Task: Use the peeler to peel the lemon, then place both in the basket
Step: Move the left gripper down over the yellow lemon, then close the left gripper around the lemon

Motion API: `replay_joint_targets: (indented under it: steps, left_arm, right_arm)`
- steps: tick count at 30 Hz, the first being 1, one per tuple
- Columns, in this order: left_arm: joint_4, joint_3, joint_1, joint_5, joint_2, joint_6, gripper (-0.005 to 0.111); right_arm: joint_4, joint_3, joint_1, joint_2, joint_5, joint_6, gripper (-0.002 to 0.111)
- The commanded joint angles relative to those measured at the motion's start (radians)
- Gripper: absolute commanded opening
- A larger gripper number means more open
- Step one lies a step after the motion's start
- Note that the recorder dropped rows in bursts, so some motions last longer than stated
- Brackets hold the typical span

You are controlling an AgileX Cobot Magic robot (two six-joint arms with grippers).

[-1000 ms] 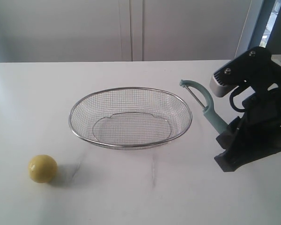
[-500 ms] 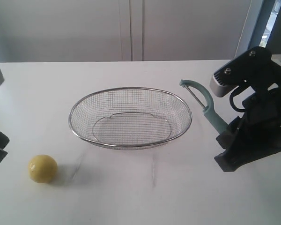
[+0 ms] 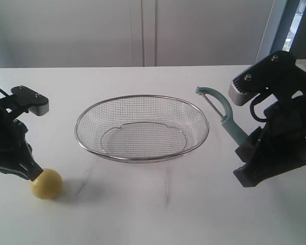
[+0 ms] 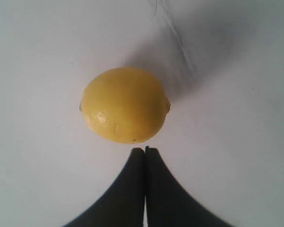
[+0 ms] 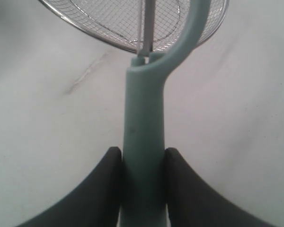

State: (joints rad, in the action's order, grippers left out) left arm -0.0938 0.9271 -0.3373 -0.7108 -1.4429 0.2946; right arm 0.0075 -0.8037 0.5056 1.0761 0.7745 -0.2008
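**Lemon on the table, peeler in the right gripper**

The lemon (image 3: 46,183) is lying on the white table (image 3: 168,209), at the near left, well apart from the basket (image 3: 143,160). It is resting on its side and is throwing a soft shadow toward the basket. The left gripper (image 4: 144,151) is hanging just beside the lemon with its two black jaws pressed together, nothing between them. The tips are pointing at the fruit, and they seem to be still a few centimetres above its skin, though the wrist view is not making this clear.

The wire basket is standing in the middle of the table with nothing lying inside it. To the right of it, the right gripper (image 5: 142,158) is clamping the pale teal handle of the peeler (image 3: 225,118). The peeler is being held off the table, tilted, with its curved head and metal blade pointing up, near the right rim of the basket.
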Motion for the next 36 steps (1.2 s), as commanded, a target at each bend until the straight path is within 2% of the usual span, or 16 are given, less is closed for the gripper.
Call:
replay_joint_targets:
  steps: [1,5,7,14,17,22,36]
  left_arm:
    - [-0.024,0.003,-0.006,0.026,-0.014,0.057,0.000]
    - [-0.029,0.003,-0.006,0.060,-0.014,0.089,0.013]
    - [-0.029,0.003,-0.006,0.079,-0.014,0.089,0.024]
    - [-0.027,0.003,-0.006,0.107,-0.014,0.103,0.074]
    - [-0.024,-0.012,-0.006,0.114,-0.014,0.103,0.085]
    - [-0.024,-0.031,-0.006,0.172,-0.014,0.103,0.086]
    - [-0.029,-0.031,-0.006,0.174,-0.014,0.103,0.086]
  right_arm:
    - [0.002,0.003,-0.005,-0.008,-0.014,0.004,0.000]
    - [0.002,0.003,-0.005,-0.008,-0.014,0.004,0.000]
    - [0.002,0.003,-0.005,-0.008,-0.014,0.004,0.000]
    - [0.002,0.003,-0.005,-0.008,-0.014,0.004,0.000]
    - [0.002,0.003,-0.005,-0.008,-0.014,0.004,0.000]
    - [0.001,0.003,-0.005,-0.008,-0.018,0.004,0.000]
    - [0.001,0.003,-0.005,-0.008,-0.020,0.004,0.000]
